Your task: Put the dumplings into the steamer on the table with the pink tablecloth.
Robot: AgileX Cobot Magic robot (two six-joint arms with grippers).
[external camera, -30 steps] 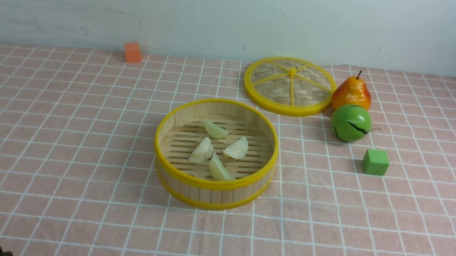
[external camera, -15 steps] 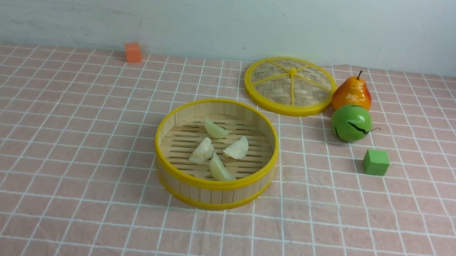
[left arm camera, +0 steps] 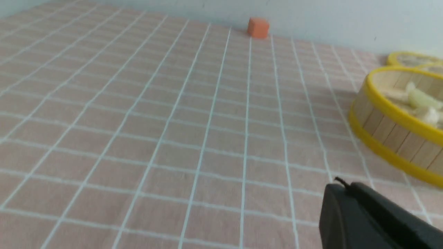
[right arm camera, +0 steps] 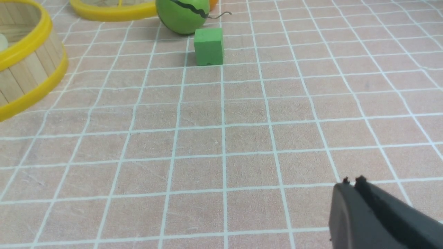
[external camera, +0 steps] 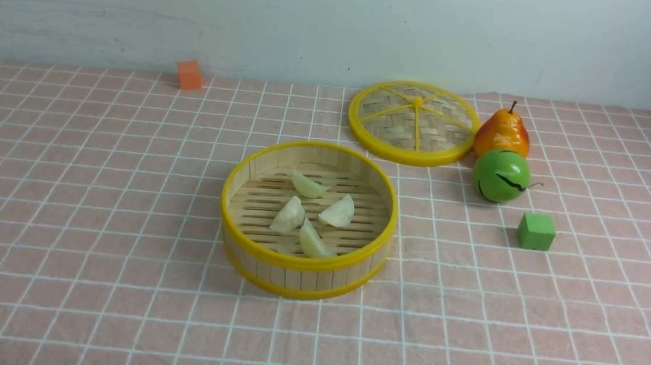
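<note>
On the pink tablecloth (external camera: 101, 201) covering the table (external camera: 578, 337), the steamer (external camera: 305, 261) is sitting near the middle, and all four dumplings (external camera: 312, 213) are lying clustered on its slatted floor. Beyond it, the woven lid (external camera: 413, 123) is resting flat, with a pear (external camera: 502, 132), a green ball (external camera: 501, 175) and a green cube (external camera: 536, 231) to the right. The left gripper (left arm camera: 341, 188) and right gripper (right arm camera: 351, 185) (both seen only in their wrist views) are hanging low over bare cloth, jaws pressed together, holding nothing.

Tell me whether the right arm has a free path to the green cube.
Probably yes: in the right wrist view only bare pink tablecloth lies between the right gripper and the green cube; its jaws are shut.
</note>
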